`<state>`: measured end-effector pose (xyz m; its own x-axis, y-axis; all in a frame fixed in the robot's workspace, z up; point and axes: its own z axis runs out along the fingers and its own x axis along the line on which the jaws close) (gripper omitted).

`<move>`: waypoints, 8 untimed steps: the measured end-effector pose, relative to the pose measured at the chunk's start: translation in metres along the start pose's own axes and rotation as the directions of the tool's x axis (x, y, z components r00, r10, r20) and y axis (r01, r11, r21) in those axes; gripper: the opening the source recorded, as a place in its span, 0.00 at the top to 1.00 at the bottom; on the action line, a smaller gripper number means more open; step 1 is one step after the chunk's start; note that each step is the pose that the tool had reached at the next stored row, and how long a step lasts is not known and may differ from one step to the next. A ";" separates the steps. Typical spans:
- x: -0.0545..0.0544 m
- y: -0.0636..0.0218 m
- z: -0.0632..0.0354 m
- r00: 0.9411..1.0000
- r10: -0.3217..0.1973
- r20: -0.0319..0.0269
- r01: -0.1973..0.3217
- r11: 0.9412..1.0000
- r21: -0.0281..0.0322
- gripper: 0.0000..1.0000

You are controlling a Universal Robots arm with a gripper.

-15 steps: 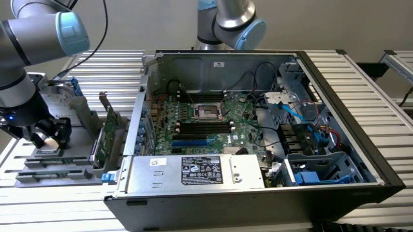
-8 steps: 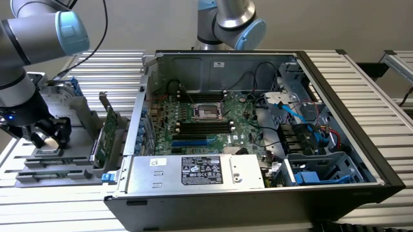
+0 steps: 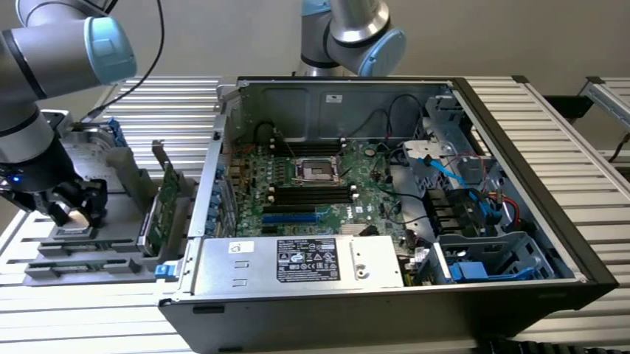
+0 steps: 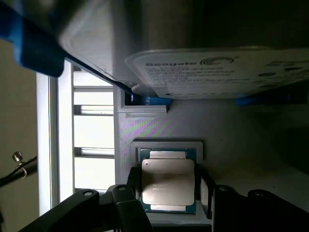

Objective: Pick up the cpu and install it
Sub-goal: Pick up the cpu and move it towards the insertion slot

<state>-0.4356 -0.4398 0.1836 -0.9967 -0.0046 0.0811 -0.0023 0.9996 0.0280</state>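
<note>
Pincer (image 4: 169, 193) released, we straddle the cpu (image 4: 167, 180), not yet lifted from its tray (image 4: 166, 144) at the exterior view's eight o'clock; installation remains.

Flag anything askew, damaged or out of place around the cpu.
Nothing stands out. The cpu lies flat and square in its recess in the grey holder, the open gripper straddling it.

Grey tubular arm (image 3: 28, 136) with light-blue joint caps (image 3: 111, 46), black pincer (image 3: 79, 219).

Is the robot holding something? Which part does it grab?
Nothing is held yet. The open tool straddles the cpu, which lies in its gray holder.
</note>
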 end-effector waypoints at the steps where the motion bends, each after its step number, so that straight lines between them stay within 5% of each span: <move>1: 0.000 0.0000 0.0000 1.000 0.000 0.000 0.000 1.000 0.000 0.40; 8: 0.000 0.0001 -0.0028 1.000 0.000 0.000 0.000 1.000 0.000 0.45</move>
<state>-0.4356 -0.4398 0.1864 -0.9967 -0.0047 0.0808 -0.0024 0.9996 0.0281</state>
